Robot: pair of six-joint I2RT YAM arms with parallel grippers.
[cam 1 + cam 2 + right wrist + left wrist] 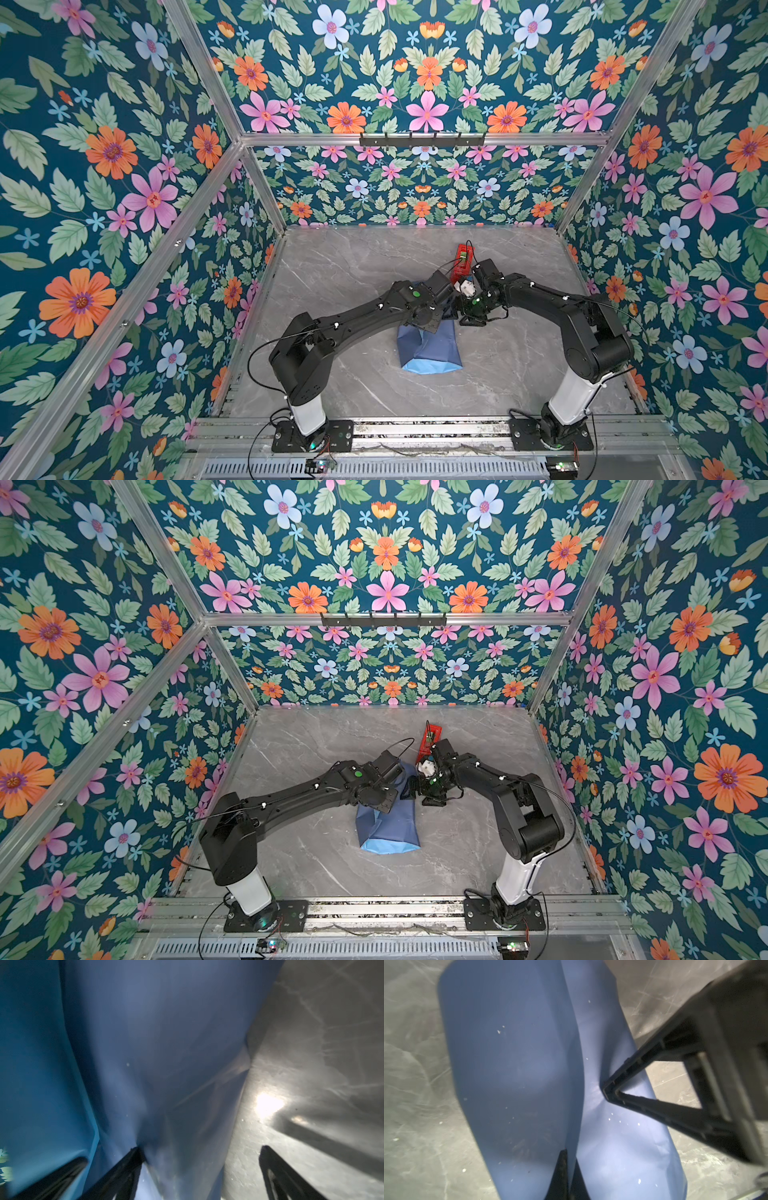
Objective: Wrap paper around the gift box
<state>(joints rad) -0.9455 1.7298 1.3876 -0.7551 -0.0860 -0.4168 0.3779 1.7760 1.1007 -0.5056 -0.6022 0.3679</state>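
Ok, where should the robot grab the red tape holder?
Probably across its two long sides, coming straight down from above. The tape holder stands narrow on the table, so open jaws could straddle it. Its near end is hidden, so aim for the far end.

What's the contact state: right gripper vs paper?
Touching. Left wrist view: a fingertip of the open right gripper dents the paper, creases radiating around it.
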